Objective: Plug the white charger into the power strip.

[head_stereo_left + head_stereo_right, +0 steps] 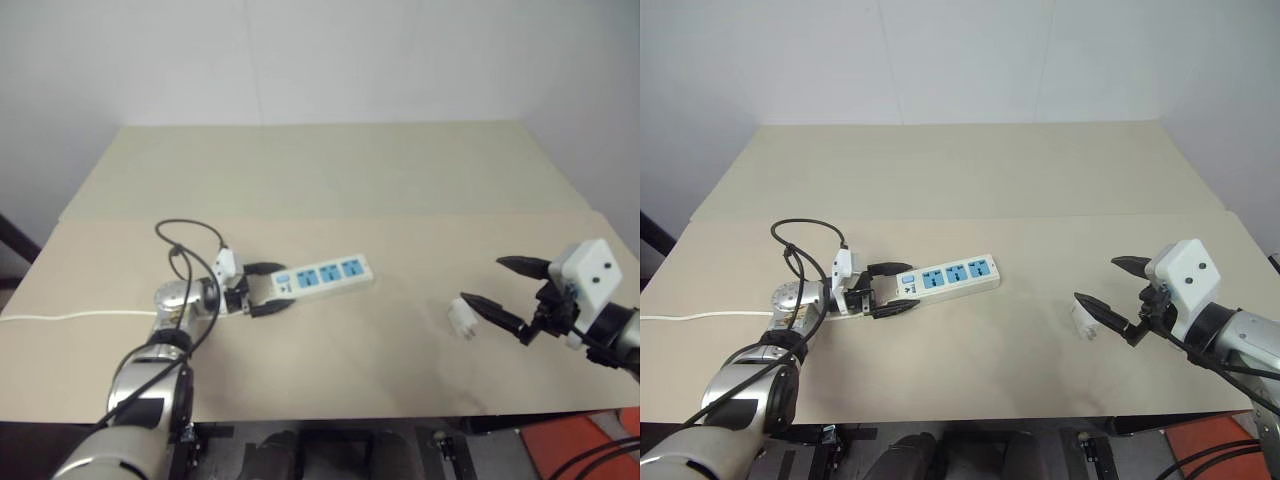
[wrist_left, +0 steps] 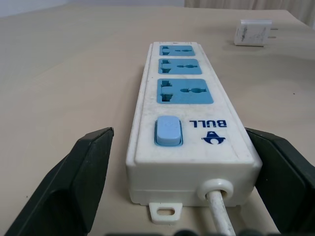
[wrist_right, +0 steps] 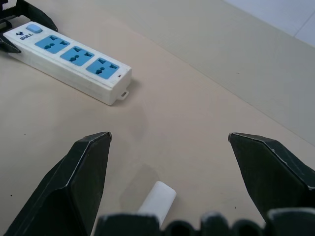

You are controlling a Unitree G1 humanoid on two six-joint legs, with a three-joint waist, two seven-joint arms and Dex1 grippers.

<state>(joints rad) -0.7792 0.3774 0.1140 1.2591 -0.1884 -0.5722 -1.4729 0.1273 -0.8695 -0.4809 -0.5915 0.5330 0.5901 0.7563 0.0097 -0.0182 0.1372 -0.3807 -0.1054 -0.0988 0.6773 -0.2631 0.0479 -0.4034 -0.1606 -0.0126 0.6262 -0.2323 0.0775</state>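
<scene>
Power strip (image 1: pixel 948 278) lying flat on the beige bench (image 1: pixel 970 180), near its middle, three blue sockets facing up. Left end effector (image 1: pixel 892 288) spread wide, fingers straddling the switch end of the strip; contact with its sides hard to judge. Strip's cord (image 2: pixel 219 211) cut off by the left wrist view's edge. White charger (image 1: pixel 461 318) on the bench well to the right, partly hidden behind a finger of the right end effector (image 1: pixel 505 285), likewise spread and holding nothing.
</scene>
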